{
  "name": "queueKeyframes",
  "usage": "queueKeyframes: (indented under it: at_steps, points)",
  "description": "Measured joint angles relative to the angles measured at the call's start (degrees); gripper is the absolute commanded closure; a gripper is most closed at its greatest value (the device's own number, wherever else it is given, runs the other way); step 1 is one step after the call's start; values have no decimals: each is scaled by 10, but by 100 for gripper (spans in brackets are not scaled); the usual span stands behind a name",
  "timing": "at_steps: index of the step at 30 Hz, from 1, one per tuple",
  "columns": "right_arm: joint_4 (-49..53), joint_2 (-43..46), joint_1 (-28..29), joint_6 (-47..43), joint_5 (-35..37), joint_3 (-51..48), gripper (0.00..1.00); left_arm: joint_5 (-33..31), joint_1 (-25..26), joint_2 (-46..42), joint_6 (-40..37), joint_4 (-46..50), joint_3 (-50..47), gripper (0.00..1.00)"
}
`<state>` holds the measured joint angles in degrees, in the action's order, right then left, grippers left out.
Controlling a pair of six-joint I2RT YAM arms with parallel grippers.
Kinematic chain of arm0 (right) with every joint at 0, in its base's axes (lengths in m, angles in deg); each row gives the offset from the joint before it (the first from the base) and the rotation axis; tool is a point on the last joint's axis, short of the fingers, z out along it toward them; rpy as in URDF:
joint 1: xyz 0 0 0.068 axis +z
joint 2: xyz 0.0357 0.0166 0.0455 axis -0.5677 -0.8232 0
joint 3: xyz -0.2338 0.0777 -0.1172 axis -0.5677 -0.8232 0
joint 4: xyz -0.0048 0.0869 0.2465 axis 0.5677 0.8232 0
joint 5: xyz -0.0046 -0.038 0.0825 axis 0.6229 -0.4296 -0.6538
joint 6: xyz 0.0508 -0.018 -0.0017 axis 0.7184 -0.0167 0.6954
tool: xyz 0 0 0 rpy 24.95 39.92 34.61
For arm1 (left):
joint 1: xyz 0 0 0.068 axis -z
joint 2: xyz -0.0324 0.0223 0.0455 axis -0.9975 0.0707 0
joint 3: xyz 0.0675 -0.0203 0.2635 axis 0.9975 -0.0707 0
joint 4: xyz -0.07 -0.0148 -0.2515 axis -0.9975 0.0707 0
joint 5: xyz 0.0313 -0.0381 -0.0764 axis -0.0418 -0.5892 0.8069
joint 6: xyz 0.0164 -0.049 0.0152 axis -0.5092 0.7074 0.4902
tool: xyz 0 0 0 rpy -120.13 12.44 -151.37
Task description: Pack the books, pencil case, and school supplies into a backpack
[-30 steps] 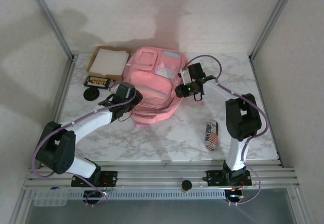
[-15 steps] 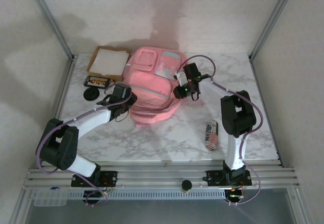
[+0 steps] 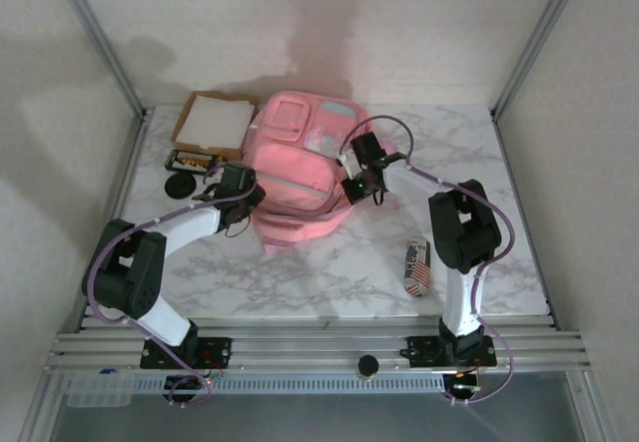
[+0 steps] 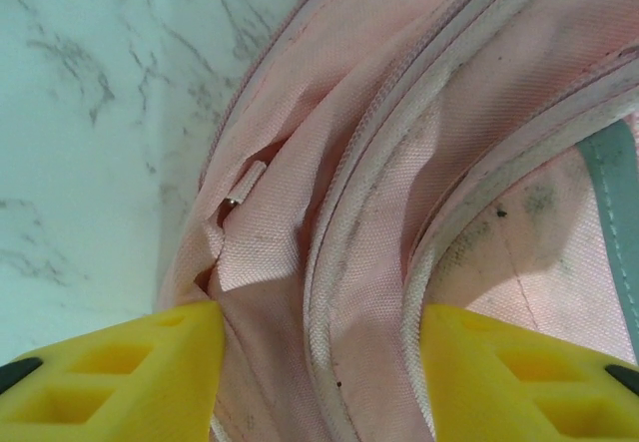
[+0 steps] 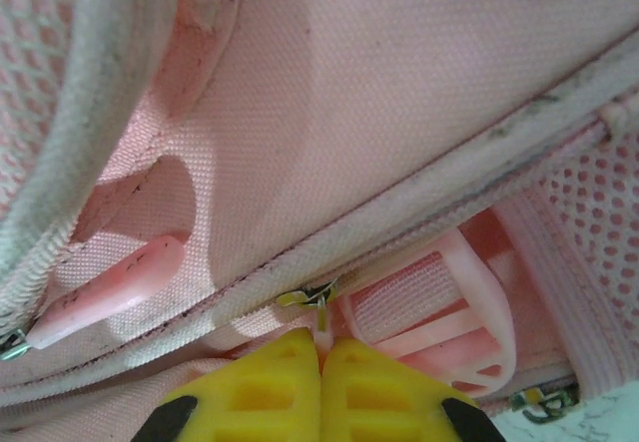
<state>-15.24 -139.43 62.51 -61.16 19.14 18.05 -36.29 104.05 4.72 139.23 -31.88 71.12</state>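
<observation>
Backpack (image 3: pixel 300 168): zipped.
My right end effector (image 5: pixel 319 350): just pinched its zipper pull (image 5: pixel 321 324); I can unzip.
My left end effector (image 4: pixel 319 362): astride backpack's seam (image 4: pixel 324 292), grip unclear.

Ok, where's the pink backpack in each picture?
Top external: the backpack lies mid-table towards the far side, between both arms.
Left wrist: the backpack runs from top right down the middle, above the left gripper.
Right wrist: the backpack spans top to bottom, and the right gripper is shut on its zip pull.
Shared landmark: the marble table beside it.
</observation>
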Motion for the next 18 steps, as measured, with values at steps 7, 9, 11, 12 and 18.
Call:
queueKeyframes:
  at_steps: [7,9,11,12,18]
  points:
    - [-11,36,15,2,17,-23,100,32,-9,-54,-7,-3,-19,30]
    - [-16,55,19,5,23,-38,100,44,3,-95,8,-5,-45,28]
    - [-22,64,22,5,30,-47,100,56,31,-135,34,-11,-77,26]
    - [-23,64,22,5,32,-47,100,61,47,-150,49,-11,-91,25]
    - [-31,65,22,6,42,-55,100,69,113,-184,139,-12,-157,20]
